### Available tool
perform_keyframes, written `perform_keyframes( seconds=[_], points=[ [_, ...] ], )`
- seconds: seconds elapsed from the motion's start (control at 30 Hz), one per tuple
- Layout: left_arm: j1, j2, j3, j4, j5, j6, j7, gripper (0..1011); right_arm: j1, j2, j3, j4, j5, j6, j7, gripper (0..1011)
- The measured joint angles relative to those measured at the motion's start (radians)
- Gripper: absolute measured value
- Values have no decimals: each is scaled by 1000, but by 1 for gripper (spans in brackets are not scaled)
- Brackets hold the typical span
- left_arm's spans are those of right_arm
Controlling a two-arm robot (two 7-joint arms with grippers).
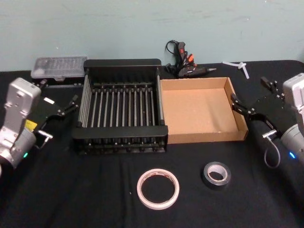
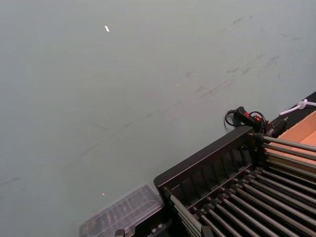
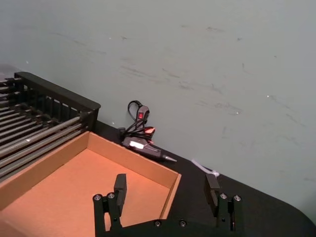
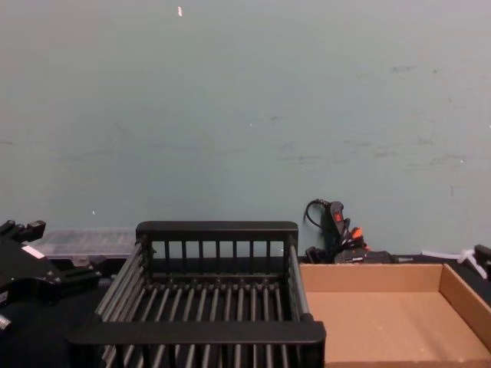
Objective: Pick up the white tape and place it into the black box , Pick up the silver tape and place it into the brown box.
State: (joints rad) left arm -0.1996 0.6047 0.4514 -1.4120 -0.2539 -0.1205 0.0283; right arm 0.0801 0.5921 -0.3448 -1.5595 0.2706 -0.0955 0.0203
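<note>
On the black desk point(image 1: 57, 199), near its front edge, we saw the white tape point(image 1: 158, 188) and silver tape point(image 1: 217, 174) lying flat, apart. Behind them sat the black box point(image 1: 121, 137) and brown box point(image 1: 202, 137), touching. Our left claw point(image 1: 66, 110) and right claw point(image 3: 165, 192) hovered released, flanking both boxes.

My rig: silver-grey arms, black claws.
Left claw point(image 1: 71, 105) and right claw point(image 1: 241, 107) on black brackets; green left and blue right wrist lights, grey cable loop.
</note>
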Motion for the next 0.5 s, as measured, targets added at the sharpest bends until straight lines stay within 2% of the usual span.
perform_keyframes(
  seconds=[0.2, 0.5],
  points=[
    [0, 0, 0, 0, 0, 0, 0, 1001, -44, 1, 22, -54, 13, 23, 11, 1002],
    [0, 0, 0, 0, 0, 0, 0, 1001, -123, 13, 54, -158, 50, 115, 32, 1002]
  ],
)
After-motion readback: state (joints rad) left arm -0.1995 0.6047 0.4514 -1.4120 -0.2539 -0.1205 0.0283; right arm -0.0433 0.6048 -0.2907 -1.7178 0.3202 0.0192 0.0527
